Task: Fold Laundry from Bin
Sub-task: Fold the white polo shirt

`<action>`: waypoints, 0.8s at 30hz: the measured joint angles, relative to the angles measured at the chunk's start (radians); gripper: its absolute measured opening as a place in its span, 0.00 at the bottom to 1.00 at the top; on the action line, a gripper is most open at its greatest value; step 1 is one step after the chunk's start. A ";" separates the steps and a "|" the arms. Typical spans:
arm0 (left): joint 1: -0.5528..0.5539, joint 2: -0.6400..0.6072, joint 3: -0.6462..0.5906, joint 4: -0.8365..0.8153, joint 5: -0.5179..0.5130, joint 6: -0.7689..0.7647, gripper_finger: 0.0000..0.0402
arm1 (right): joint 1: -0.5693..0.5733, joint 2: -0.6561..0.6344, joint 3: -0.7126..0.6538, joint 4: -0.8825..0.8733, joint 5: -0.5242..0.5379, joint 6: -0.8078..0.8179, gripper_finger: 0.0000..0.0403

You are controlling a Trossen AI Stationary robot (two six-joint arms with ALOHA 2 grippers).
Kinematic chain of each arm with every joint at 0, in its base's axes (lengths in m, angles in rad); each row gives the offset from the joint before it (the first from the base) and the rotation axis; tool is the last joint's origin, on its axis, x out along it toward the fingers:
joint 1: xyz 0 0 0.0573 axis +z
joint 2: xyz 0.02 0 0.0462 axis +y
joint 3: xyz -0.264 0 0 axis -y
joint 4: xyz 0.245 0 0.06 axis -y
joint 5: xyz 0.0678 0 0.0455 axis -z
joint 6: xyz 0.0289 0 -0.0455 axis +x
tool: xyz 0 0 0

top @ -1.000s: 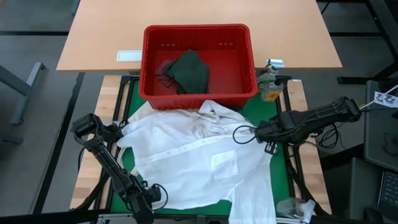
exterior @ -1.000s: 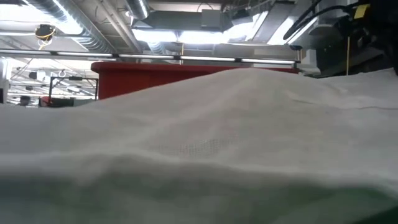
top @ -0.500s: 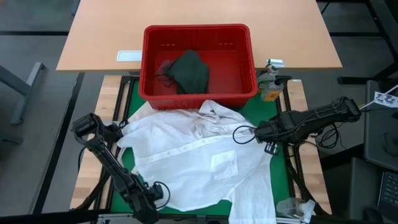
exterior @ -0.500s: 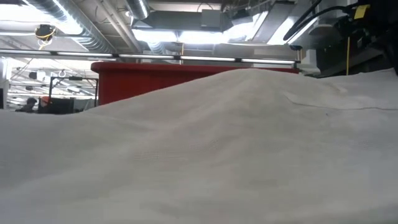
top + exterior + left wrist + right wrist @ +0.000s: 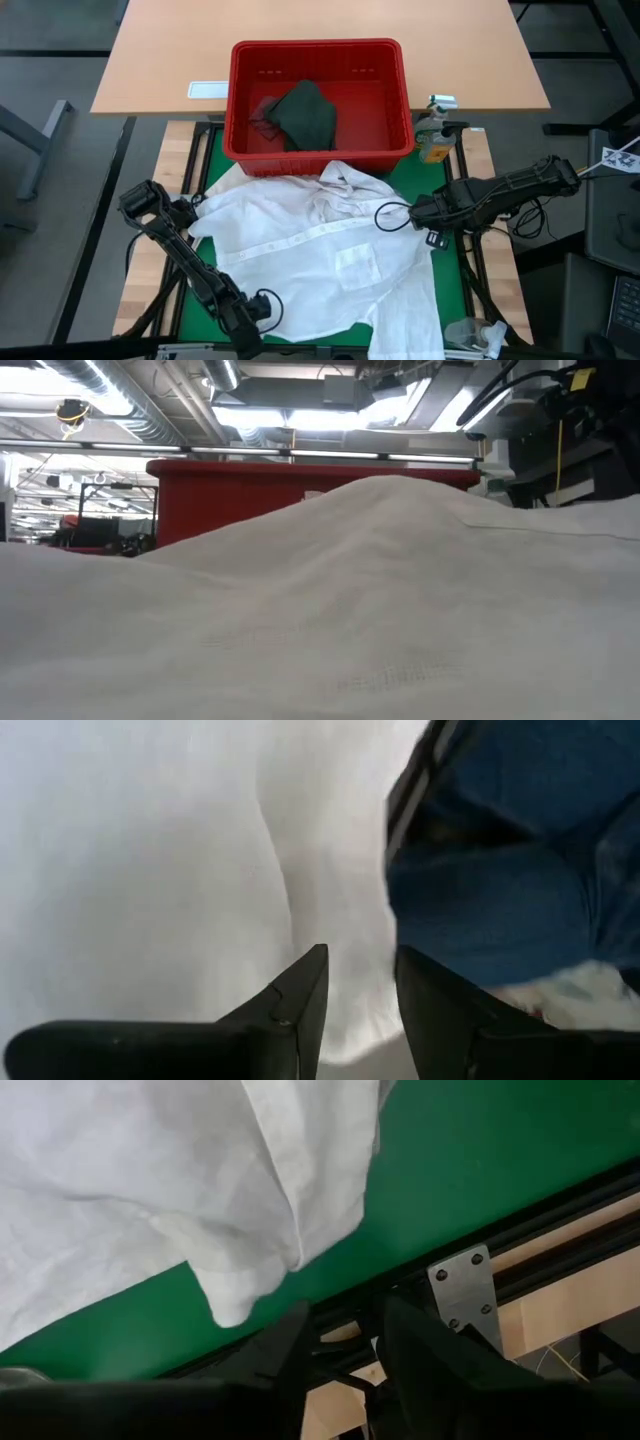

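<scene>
Right now the left claw [image 5: 262, 312] sits at the near left corner of the tabletop [image 5: 448, 275], against the lower hem of the large white shirt [image 5: 320, 265]. In the left wrist view its two dark fingers [image 5: 300, 995] stand a little apart with only a narrow gap between them, and white cloth lies just beyond the tips; nothing is pinched between them. Blue fabric [image 5: 500, 870] shows to one side of the fingers in that same view, and I cannot tell what it belongs to.

Across from it, the right claw [image 5: 412, 212] hovers at the shirt's right edge, about level with the garment's middle. Its fingers [image 5: 420, 1340] are also parted slightly and hold nothing; a loose white corner of the shirt [image 5: 235, 1295] hangs just ahead of them over the green mat [image 5: 480, 1150], with the tabletop's dark frame rail [image 5: 520, 1265] close by.

Between the two claws the white shirt lies spread open and rumpled, collar end toward the right and one sleeve trailing off the near edge. Beyond both claws stands the red bin, touching the shirt's far edge, and inside it rest a dark green-grey top [image 5: 305, 115] and a small maroon piece [image 5: 262, 112] beside it. Just past the right claw, next to the bin's right wall, stands a small bottle [image 5: 434, 135]. From the low view, white cloth [image 5: 320, 610] fills most of the foreground, with the bin's red wall [image 5: 230, 490] rising behind it.
</scene>
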 joint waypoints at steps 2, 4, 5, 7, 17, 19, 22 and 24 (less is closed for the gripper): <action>-0.002 -0.002 0.000 0.000 0.057 0.000 0.28 | 0.000 0.000 0.000 -0.001 -0.001 -0.001 0.34; -0.014 -0.014 0.000 0.000 0.073 -0.001 0.28 | 0.000 -0.002 0.006 -0.002 -0.019 -0.001 0.35; -0.019 -0.024 0.000 -0.001 0.072 -0.005 0.28 | 0.000 -0.004 0.017 -0.002 -0.021 -0.002 0.35; -0.034 -0.051 0.000 -0.005 0.067 -0.019 0.28 | 0.000 -0.005 0.051 -0.002 -0.023 -0.019 0.35; -0.146 -0.129 0.000 -0.033 -0.125 -0.236 0.28 | 0.000 -0.004 0.226 0.211 0.037 -0.055 0.35; -0.167 -0.129 0.000 -0.037 -0.160 -0.261 0.28 | 0.000 -0.004 0.222 0.330 0.023 -0.064 0.35; -0.196 -0.129 0.000 -0.081 -0.219 -0.336 0.28 | 0.001 0.010 0.204 0.494 0.004 -0.102 0.35; -0.213 -0.127 0.000 -0.131 -0.266 -0.413 0.28 | 0.001 0.024 0.194 0.574 -0.004 -0.121 0.35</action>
